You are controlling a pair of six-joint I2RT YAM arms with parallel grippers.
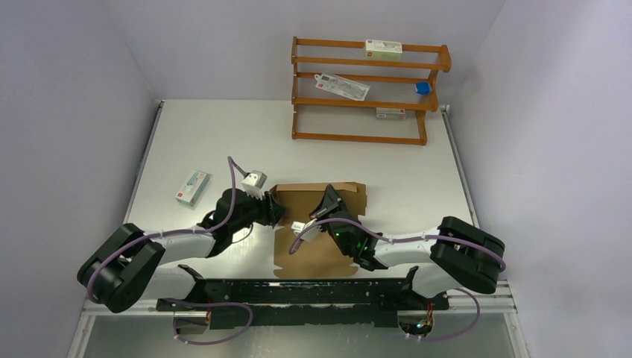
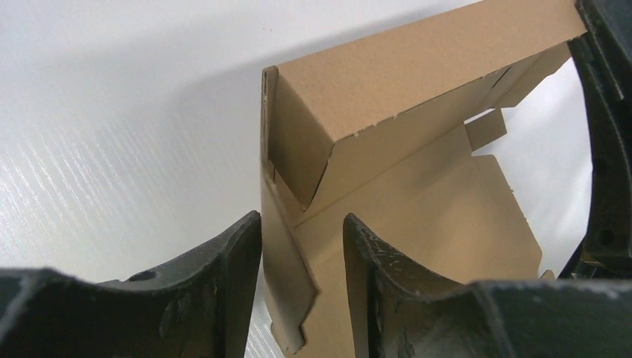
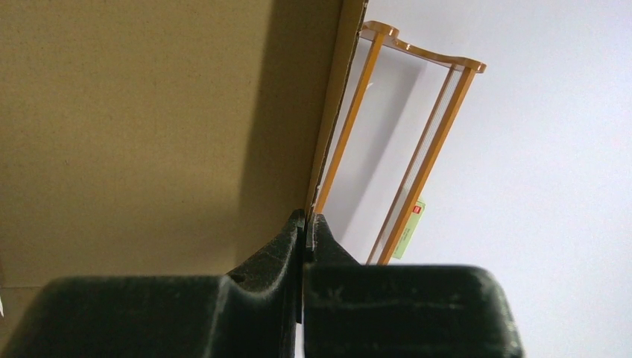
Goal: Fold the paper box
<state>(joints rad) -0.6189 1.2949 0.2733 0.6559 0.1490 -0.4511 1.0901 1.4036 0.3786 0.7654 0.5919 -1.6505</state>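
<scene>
Right tool (image 3: 305, 224) pinches the paper box (image 3: 134, 112); left tool (image 2: 302, 224) straddles its edge.

One paper box (image 1: 313, 261), two end effectors (image 1: 276, 212) (image 1: 330, 197), one wooden rack (image 1: 358, 137), four white packages (image 1: 192, 188) (image 1: 383, 49) (image 1: 341, 86) (image 1: 390, 113), one blue item (image 1: 422, 87).

A white table (image 1: 223, 134) carries a small printed carton (image 1: 192, 187) well to the left of the left gripper (image 1: 272, 211). Beyond the right gripper (image 1: 328, 195), at the table's far edge, stands an orange wooden rack (image 1: 358, 137) with 3 shelves. A white box (image 1: 383, 49) lies on top, a flat packet (image 1: 342, 86) and a small blue item (image 1: 422, 87) in the middle, and a pale pack (image 1: 390, 113) below.
</scene>
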